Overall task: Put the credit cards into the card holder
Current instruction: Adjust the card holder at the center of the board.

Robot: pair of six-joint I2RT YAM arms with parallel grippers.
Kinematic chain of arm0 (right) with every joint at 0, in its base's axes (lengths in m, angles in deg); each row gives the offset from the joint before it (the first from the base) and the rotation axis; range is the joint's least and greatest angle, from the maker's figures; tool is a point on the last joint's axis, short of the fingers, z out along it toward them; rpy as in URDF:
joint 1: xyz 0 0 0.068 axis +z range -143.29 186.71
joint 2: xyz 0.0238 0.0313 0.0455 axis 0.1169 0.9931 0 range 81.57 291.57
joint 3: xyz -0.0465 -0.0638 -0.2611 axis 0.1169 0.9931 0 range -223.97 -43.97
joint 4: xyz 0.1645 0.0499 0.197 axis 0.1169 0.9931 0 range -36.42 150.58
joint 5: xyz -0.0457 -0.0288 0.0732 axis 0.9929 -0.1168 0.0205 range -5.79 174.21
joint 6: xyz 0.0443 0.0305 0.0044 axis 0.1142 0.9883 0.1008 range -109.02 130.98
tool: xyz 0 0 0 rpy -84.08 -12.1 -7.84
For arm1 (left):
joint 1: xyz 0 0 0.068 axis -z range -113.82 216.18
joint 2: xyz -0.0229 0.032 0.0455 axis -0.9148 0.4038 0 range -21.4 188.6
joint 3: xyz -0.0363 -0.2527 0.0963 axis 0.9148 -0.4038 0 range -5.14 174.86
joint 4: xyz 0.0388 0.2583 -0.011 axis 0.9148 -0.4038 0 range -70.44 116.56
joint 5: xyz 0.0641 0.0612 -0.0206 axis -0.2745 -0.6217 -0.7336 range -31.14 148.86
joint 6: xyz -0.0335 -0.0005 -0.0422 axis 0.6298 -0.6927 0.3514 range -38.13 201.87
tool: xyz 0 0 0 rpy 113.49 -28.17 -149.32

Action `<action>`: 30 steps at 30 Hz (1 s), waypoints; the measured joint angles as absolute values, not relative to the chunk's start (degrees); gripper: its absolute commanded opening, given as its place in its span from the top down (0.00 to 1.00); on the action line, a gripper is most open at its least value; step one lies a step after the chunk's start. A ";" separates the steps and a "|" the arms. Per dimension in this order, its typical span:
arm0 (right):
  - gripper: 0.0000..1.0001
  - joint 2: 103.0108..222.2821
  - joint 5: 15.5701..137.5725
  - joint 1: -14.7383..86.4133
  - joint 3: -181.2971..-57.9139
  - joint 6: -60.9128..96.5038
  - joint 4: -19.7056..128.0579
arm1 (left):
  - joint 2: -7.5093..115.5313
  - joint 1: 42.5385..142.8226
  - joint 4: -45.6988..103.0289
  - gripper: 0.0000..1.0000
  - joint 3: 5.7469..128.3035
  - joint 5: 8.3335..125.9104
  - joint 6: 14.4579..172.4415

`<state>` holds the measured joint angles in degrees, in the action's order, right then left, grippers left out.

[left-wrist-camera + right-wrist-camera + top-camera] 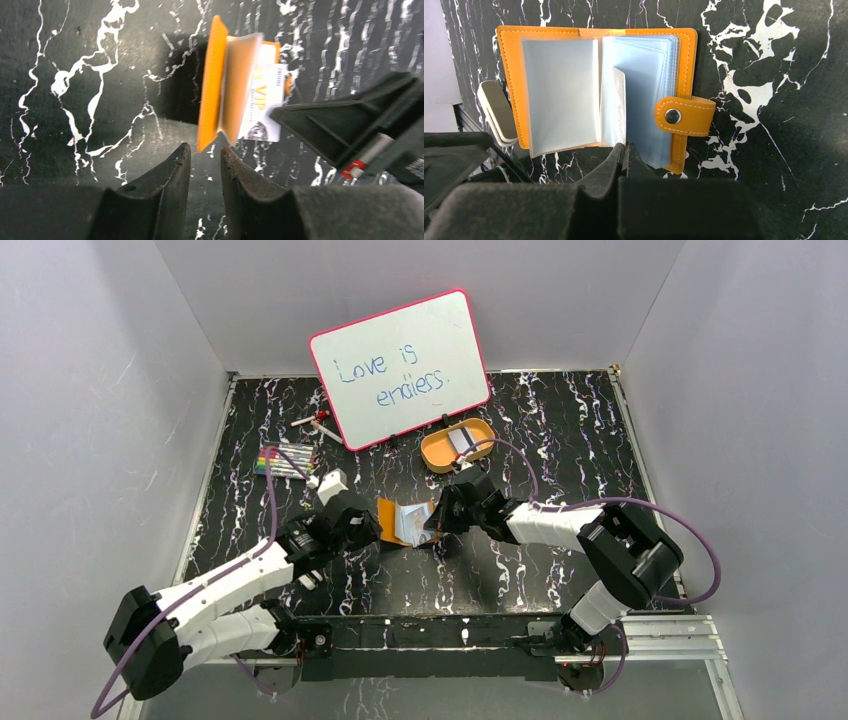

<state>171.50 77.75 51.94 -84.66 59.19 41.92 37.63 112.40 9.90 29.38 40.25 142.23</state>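
One small square orange leather-like card holder [405,523] lies open mid-table on the black white-veined marble table top [560,430], between the two grippers. Clear plastic sleeves fanned up; snap tab sits on one cover's outer edge.

One whitish plastic credit card [614,107] with "VIP" print stands on edge among the sleeves, partly in.

Right gripper [624,150]: jaws pinched together on that card's near edge. Left gripper [205,150]: jaws a narrow gap apart, nothing between them, tips just beside a corner of the holder's raised orange cover. Can't tell if they touch it.

Further out:
- orange oval tray [436,455] beyond the holder, near the right arm; a second whitish card with a dark stripe [462,440] lies in it
- pink-framed whiteboard [400,368] tilted at the back, "Love is endless." in blue
- pack of coloured markers [283,460] far left
- loose red-and-white marker [318,422] just beside the whiteboard's lower-left edge
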 measured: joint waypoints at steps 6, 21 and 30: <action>1.00 171.50 78.06 51.94 -85.66 58.44 43.21 | 35.84 112.40 9.37 0.69 34.69 42.28 138.62; 1.00 171.52 78.13 51.94 -85.88 57.70 43.60 | 58.92 112.38 22.73 0.96 41.05 55.22 133.44; 1.00 171.52 78.28 51.94 -85.88 57.42 43.62 | 60.69 112.35 21.09 0.96 39.65 50.11 133.40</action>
<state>171.52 78.28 51.94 -85.88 57.42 43.62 60.69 112.35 21.09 39.65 50.11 133.40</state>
